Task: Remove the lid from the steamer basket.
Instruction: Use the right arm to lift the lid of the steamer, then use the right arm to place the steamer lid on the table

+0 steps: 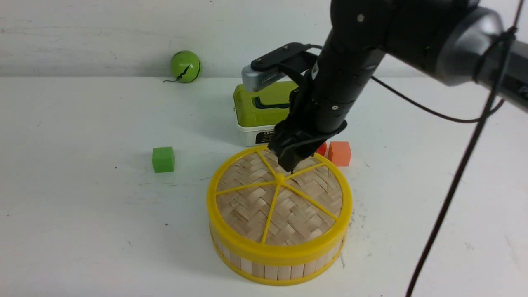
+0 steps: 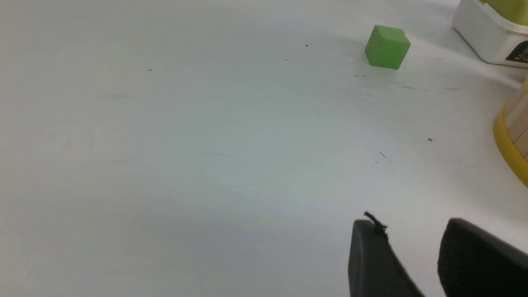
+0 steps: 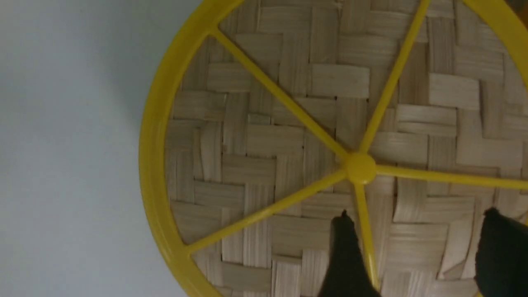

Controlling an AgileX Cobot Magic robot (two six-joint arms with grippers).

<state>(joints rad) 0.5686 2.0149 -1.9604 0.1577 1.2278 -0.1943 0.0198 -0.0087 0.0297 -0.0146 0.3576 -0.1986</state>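
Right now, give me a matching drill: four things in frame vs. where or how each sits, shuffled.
1 lid
2 green cube
3 green ball
4 right gripper

a by the back wall
b open, over the lid
c seated on the steamer basket
d on the table, left of the steamer basket

Pairs: 1-c, 2-d, 3-a, 4-b

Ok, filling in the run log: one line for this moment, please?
lid: on steamer basket | right gripper: open over lid | left gripper: open, empty
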